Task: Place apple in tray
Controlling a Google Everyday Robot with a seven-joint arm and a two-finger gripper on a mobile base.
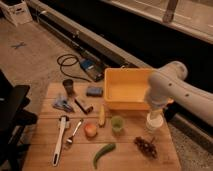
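We see the gripper (pixel 154 111) at the low end of the white arm (pixel 172 87), on the right side of the wooden table (pixel 42 155). It hangs right over 1 white cup (pixel 154 122), by the near right corner of the tray (pixel 116 102). We cannot tell if the gripper is open or closed, or if it holds anything. The apple (pixel 90 130) sits on the table, not in the tray. It is to the left of the gripper and a bit nearer to us, well apart from it. 1 small green cup (pixel 117 123) stands between the apple and the white cup. 1 long yellow fruit (pixel 101 116) lies just beside the apple, on its far right side. The tray is farther back than the apple. We count 1 apple, 1 tray, 1 green cup, 1 white cup and 1 yellow fruit. We also count 1 long green veggie (pixel 103 154) at the near edge, 1 bunch of dark grapes (pixel 145 146), 1 spoon (pixel 74 134), 1 long white tool (pixel 60 145), 1 blue sponge (pixel 94 91) and 1 dark cup (pixel 69 86). On the floor, far behind the table, lies 1 black cable (pixel 67 62).
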